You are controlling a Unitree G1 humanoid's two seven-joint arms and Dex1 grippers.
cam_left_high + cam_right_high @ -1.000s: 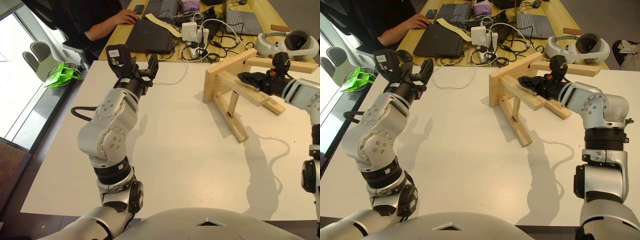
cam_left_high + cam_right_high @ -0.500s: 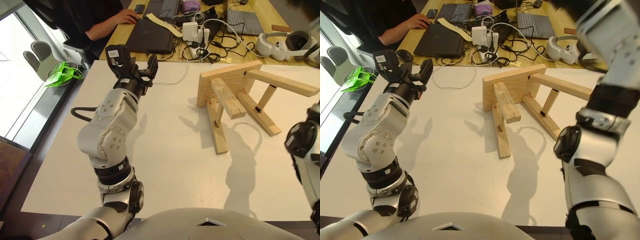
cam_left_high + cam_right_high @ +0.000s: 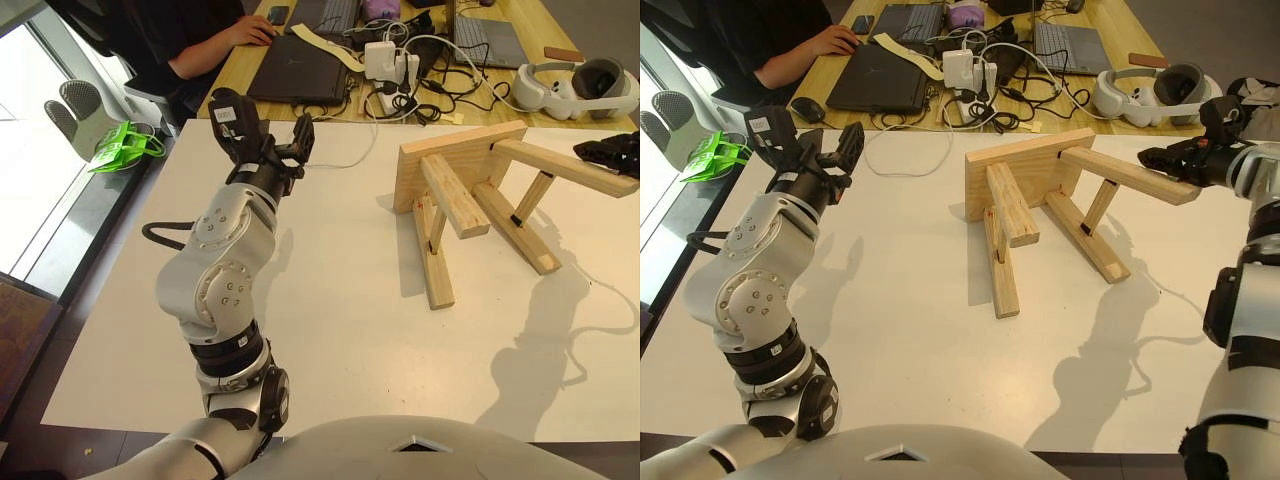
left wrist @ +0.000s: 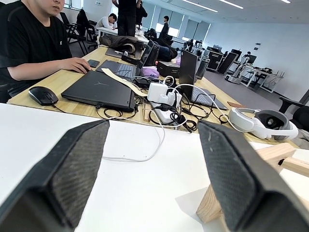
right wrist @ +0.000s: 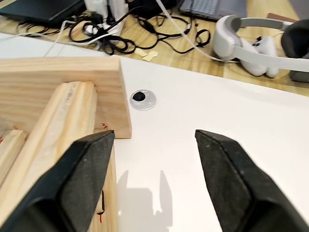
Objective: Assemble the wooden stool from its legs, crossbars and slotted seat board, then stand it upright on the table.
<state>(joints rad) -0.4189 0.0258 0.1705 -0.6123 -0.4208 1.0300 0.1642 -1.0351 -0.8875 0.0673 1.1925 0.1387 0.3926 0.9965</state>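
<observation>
The wooden stool point(image 3: 455, 165) lies on its side on the white table point(image 3: 330, 330). Its seat board point(image 3: 1025, 172) stands on edge, and the legs and crossbars point away from it toward the front and right. My right gripper point(image 3: 1152, 157) is open at the far right, just above the end of the upper leg point(image 3: 1140, 176), with nothing between its fingers point(image 5: 91, 174). In the right wrist view, the seat board's edge point(image 5: 63, 92) and a leg lie beside the gripper point(image 5: 154, 136). My left gripper point(image 3: 268, 125) is raised over the table's far left, open and empty, well away from the stool.
Behind the table is a wooden desk with laptops point(image 3: 300, 70), a power strip and tangled cables point(image 3: 395, 70), and a white headset point(image 3: 580, 88). A person works at a laptop. A white cable point(image 3: 350, 160) loops onto the table. Free room lies in front of the stool.
The right gripper let go of the stool's inner part and swung out to the far right. The stool rolled and shifted left, and its legs now point more to the front. The left arm stayed put.
</observation>
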